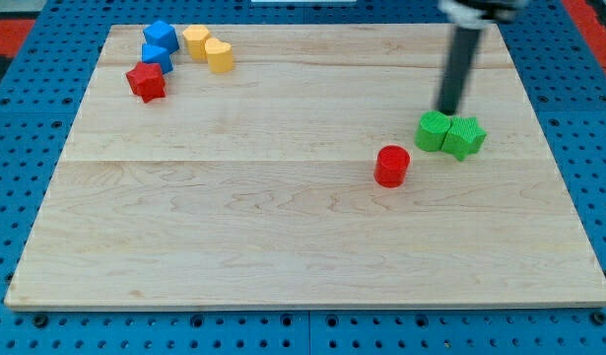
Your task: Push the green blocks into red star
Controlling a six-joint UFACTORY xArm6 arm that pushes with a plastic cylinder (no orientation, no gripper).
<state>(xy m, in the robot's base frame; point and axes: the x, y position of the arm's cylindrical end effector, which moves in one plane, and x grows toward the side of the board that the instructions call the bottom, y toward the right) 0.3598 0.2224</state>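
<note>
Two green blocks sit touching at the view's right: a rounded one (434,130) and a star-like one (464,136) to its right. The red star (146,82) lies at the view's top left. My tip (448,108) is at the end of the dark rod, just above the two green blocks in the view, close to their top edges near the seam between them.
A red cylinder (392,165) stands just left and below the green blocks. Two blue blocks (159,44) and two yellow blocks (208,48) cluster beside the red star at the top left. The wooden board (283,237) lies on a blue pegboard.
</note>
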